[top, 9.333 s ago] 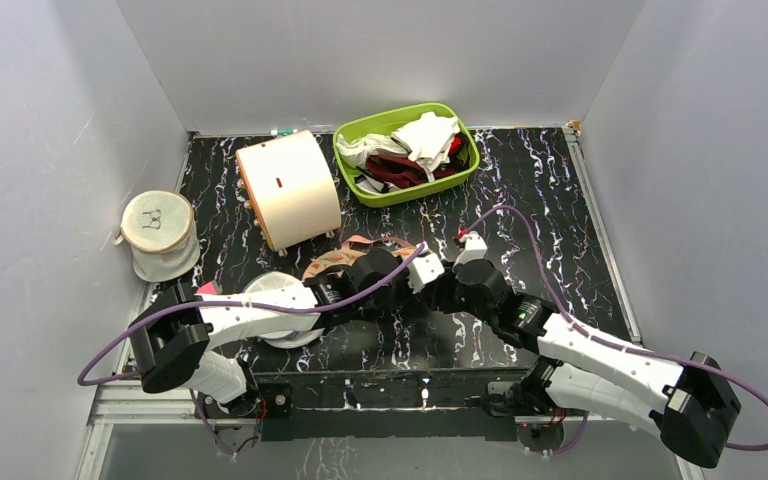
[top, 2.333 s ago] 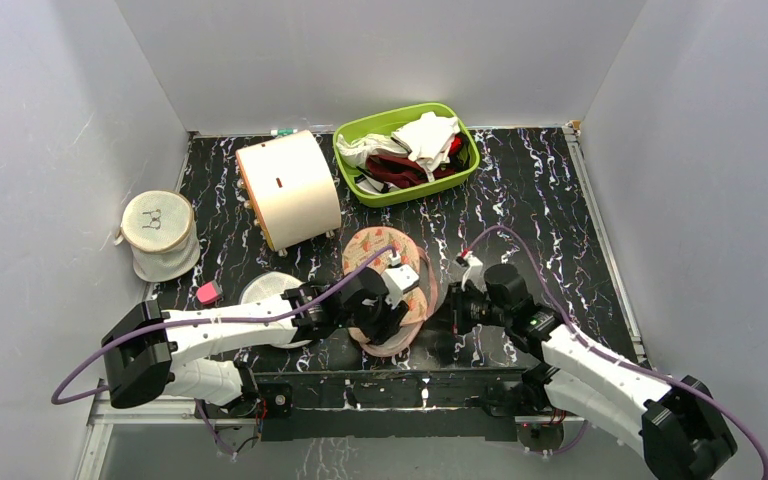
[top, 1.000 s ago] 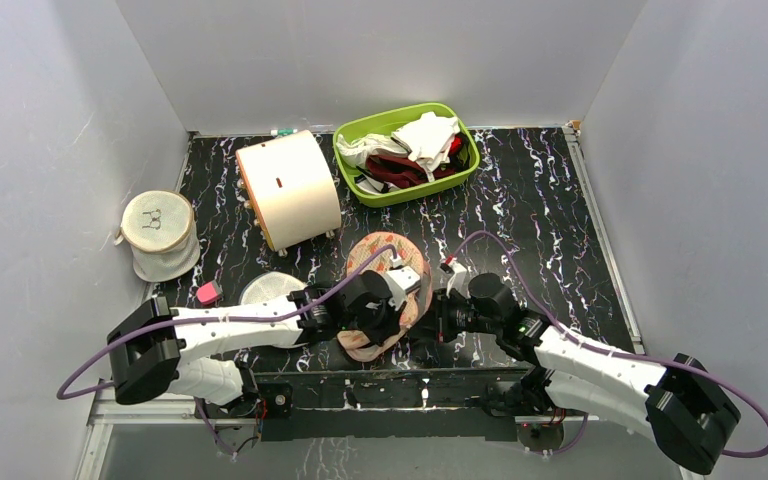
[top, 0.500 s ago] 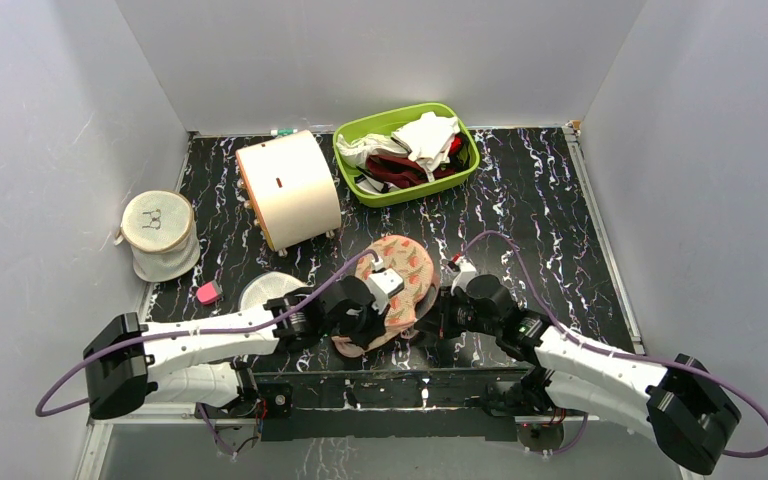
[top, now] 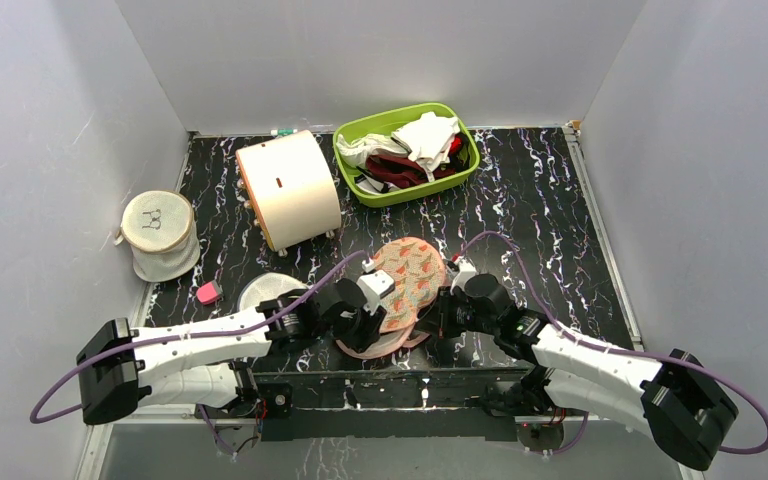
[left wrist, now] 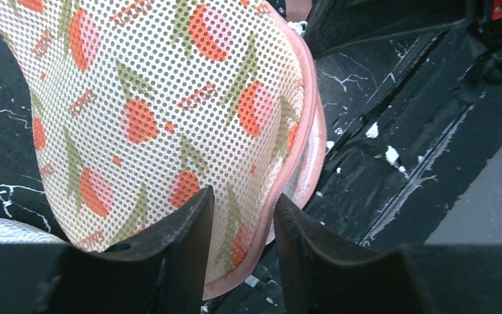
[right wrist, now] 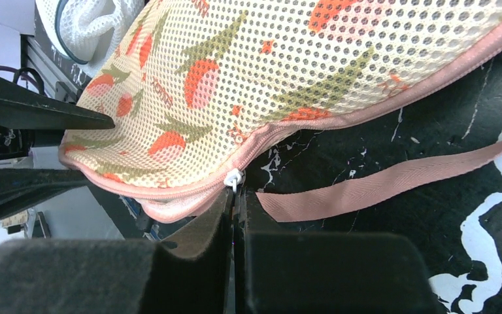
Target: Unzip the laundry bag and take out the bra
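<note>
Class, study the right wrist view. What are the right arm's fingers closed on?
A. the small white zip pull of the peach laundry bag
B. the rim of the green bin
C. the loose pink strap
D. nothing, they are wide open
A: the right fingers meet with the white zip pull of the laundry bag pinched between their tips.

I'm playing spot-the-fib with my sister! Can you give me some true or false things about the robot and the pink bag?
The right pincer pinches the bag's zip pull. True.
The left pincer is empty. True: it is open around the bag's edge.
The bag sits in the green tub. False: it is between the two pincers, apart from the tub.
The green tub holds cloths. True.
</note>
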Action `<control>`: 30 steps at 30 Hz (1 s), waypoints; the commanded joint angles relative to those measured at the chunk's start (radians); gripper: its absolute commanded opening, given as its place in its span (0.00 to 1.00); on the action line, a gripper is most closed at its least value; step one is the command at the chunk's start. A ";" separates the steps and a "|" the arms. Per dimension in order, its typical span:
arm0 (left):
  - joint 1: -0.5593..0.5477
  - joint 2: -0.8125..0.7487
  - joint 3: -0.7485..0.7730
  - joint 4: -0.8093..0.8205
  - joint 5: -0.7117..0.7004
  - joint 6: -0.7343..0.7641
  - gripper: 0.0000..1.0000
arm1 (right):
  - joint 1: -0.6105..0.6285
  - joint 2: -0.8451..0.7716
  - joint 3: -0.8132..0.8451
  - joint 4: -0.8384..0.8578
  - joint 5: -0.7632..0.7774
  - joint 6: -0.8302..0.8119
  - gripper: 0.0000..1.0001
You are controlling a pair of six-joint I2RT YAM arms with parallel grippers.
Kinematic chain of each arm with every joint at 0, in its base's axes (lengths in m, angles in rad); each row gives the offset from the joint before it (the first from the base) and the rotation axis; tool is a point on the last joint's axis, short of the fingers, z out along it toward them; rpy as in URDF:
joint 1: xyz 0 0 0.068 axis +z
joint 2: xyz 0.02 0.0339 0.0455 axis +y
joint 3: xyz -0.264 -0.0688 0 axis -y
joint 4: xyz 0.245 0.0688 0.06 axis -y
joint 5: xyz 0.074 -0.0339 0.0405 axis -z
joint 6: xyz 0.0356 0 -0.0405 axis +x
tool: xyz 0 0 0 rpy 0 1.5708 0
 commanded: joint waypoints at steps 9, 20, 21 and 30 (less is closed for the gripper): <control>-0.002 0.088 0.118 0.140 0.114 -0.030 0.55 | -0.003 -0.044 0.004 0.077 -0.019 0.016 0.00; -0.017 0.244 0.186 0.128 0.031 0.000 0.50 | -0.003 -0.045 -0.007 0.098 -0.050 -0.006 0.00; -0.016 0.245 0.182 0.132 0.020 0.001 0.50 | -0.002 -0.043 -0.013 0.109 -0.051 -0.005 0.00; -0.034 0.291 0.177 0.128 -0.036 0.005 0.60 | -0.002 -0.021 -0.003 0.147 -0.076 -0.014 0.00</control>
